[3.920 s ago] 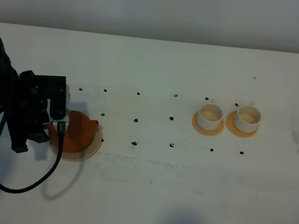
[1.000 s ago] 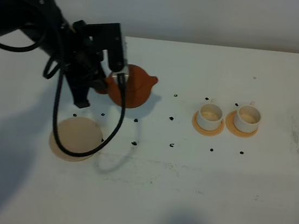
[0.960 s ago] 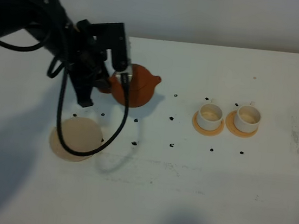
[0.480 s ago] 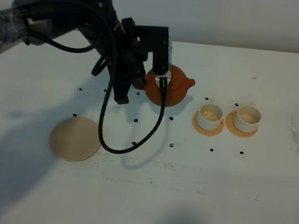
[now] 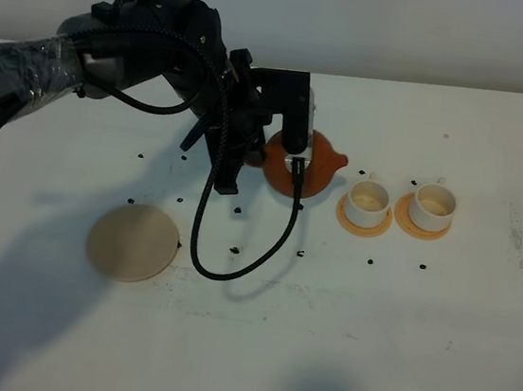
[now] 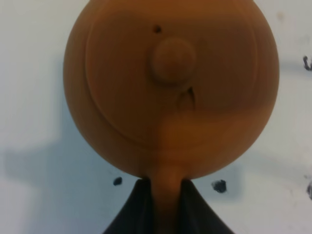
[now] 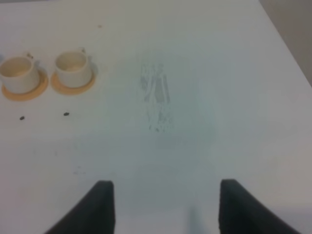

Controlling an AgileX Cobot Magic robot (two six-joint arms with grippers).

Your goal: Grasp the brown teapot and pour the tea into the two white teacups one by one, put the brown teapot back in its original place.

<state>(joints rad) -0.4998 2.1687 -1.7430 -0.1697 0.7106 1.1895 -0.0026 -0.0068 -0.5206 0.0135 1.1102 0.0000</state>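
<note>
Item 1. Left tool (image 6: 163,195): we are recording it clamped on the loop handle of the brown teapot (image 5: 314,169). Its two dark fingers (image 6: 132,212) are pressing the handle from either side.

Item 2. Brown teapot: we are finding it hanging in the left tool above the bench (image 5: 320,336), with its shadow falling on the white surface beneath. The knobbed lid is sitting in place. The spout is pointing toward the nearer teacup (image 5: 368,200) and is just beside it in the high view.

Item 3. Two white teacups: we are noting the nearer teacup and the farther teacup (image 5: 432,205) standing upright side by side, each on an orange-tan saucer (image 5: 364,225). We cannot tell what they are holding.

Item 4. Pale coaster (image 5: 133,242): we are logging it lying flat on the bench, well apart from the teapot and the cups.

Item 5. Right tool (image 7: 165,204): we are seeing its fingers spread apart over the bench with nothing between them, well apart from the teacups.

Item 6. Small black marks (image 5: 299,254): we are counting several dotting the bench.
</note>
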